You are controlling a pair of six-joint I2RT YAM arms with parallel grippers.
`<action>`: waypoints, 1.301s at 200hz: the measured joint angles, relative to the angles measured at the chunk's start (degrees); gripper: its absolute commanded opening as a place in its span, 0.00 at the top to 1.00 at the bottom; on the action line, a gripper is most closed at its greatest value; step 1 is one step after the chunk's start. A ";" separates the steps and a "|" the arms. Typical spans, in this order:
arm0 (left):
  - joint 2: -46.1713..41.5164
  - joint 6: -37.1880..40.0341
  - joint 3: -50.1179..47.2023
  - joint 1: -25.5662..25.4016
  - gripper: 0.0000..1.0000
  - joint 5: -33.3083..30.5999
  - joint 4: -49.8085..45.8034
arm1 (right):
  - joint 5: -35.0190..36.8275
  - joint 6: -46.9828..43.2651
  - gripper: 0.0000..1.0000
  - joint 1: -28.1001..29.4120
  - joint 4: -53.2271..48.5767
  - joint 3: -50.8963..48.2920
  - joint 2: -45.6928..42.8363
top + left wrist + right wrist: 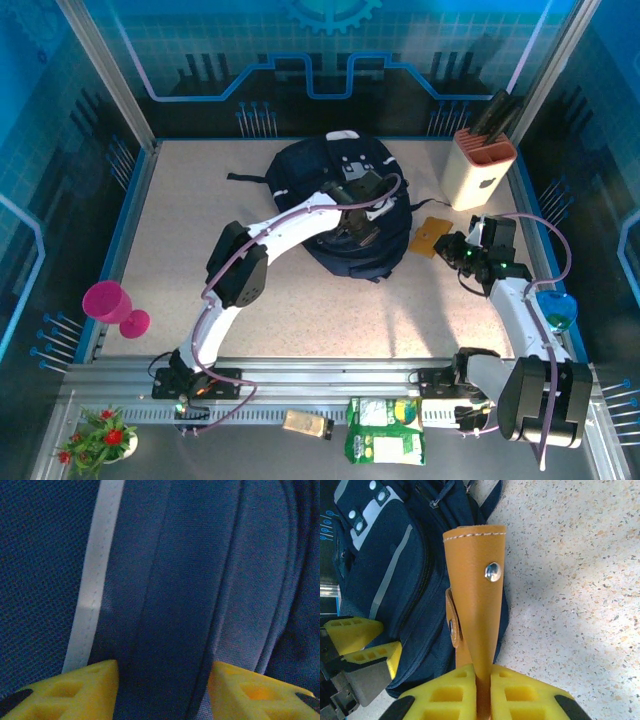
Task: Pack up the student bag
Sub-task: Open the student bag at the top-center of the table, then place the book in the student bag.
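1. One large dark navy fabric student bag (pixel 300 170) with thin white stripes lies toward the back middle of the speckled table (pixel 200 210).
2. The left claw (pixel 362 230) is down on top of the bag, over its right half.
3. In the left wrist view, its yellow fingertips (pixel 85 690) sit on either side of a raised fold of the navy fabric, with a white stripe (pixel 92 590) just left of the fold. Can't tell whether it is pinching or only straddling.
4. The right claw (pixel 482 692) is clenched on one flat tan-orange leather sleeve (pixel 475 590) with a metal snap stud.
5. The sleeve sticks out ahead of the fingers, just beside the bag's right flank. Can't tell whether it touches the bag.
6. Two claws in all, one on the bag and one just to its right.
7. Other items, one of each:
   - A cream holder (pixel 482 170) with dark handles at the back right corner, close to the bag.
   - A pink plastic goblet (pixel 112 303) at the left edge.
   - A green packet (pixel 385 430) in front of the arm bases.
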 measured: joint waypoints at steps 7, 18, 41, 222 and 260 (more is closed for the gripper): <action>0.42 -0.07 0.90 0.07 0.61 0.02 -0.72 | 0.00 0.00 0.88 0.00 0.00 0.00 0.00; 0.90 -0.17 2.32 0.20 0.65 0.15 -1.95 | -0.02 0.09 0.88 -0.04 0.00 0.00 0.00; 1.22 -0.63 4.74 0.83 0.73 2.34 -3.85 | -0.31 0.50 0.87 -0.04 0.11 0.00 -0.11; -10.45 -9.51 -4.79 9.79 0.87 28.20 7.19 | -8.90 16.76 0.87 11.41 23.76 -2.80 11.61; -11.06 -9.53 -5.81 9.75 0.88 28.59 8.26 | -9.68 21.57 0.86 12.96 29.70 -1.38 14.86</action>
